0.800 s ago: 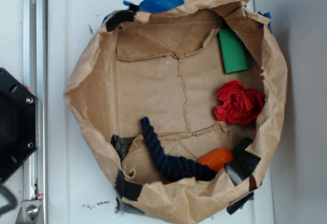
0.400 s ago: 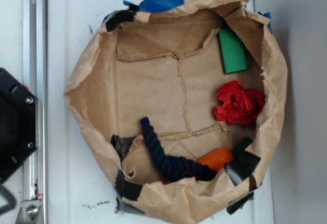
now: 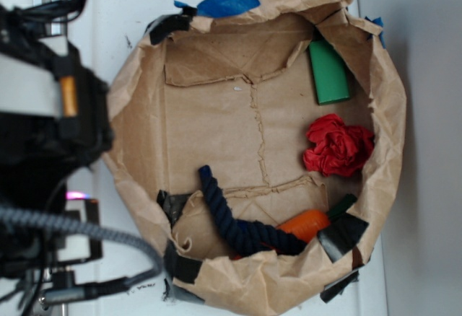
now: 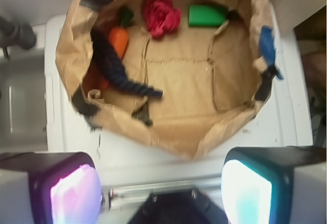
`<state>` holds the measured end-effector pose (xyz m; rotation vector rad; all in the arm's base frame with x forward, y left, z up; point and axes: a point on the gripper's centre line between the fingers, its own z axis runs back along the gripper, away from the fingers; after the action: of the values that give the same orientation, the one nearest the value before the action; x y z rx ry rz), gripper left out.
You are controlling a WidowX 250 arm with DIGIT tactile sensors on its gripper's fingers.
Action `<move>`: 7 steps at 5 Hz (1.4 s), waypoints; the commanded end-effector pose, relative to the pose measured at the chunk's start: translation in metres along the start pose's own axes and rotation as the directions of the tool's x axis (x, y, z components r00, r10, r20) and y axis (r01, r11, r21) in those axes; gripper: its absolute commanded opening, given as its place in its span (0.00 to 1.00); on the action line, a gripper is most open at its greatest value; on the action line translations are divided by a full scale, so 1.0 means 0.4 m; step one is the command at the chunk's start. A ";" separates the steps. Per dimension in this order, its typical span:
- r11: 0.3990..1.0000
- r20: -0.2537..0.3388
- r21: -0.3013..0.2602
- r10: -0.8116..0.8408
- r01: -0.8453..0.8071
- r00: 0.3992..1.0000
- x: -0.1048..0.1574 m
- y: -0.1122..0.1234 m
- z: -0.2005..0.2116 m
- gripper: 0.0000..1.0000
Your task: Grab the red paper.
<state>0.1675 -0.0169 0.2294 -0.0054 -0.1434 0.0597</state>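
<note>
Crumpled bright red paper wad (image 3: 337, 145): at 3 o'clock inside the brown paper-bag basket (image 3: 137, 99), untouched.
End effector (image 4: 162, 183): fingers spread wide, empty, outside the basket's rim.
Green block (image 3: 329, 72): at 1 o'clock.

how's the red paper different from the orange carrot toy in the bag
The red paper is a crumpled wad with rose-like folds; the orange carrot toy is smooth and tapered. The paper lies apart from the other items, while the carrot toy touches the dark blue rope. The paper is red throughout; the carrot toy has a dark green top. Both lie inside the brown paper bag, untouched by the gripper.
</note>
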 end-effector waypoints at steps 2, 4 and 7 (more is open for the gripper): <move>0.995 0.113 -0.034 -0.091 0.095 0.989 0.119 0.027 -0.183 1.00; 0.996 0.078 -0.064 -0.065 0.070 0.995 0.203 0.039 -0.242 1.00; 0.997 0.085 -0.061 -0.048 0.054 0.995 0.297 0.015 -0.320 1.00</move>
<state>0.2981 -0.0037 0.1096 -0.0682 -0.1978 0.0069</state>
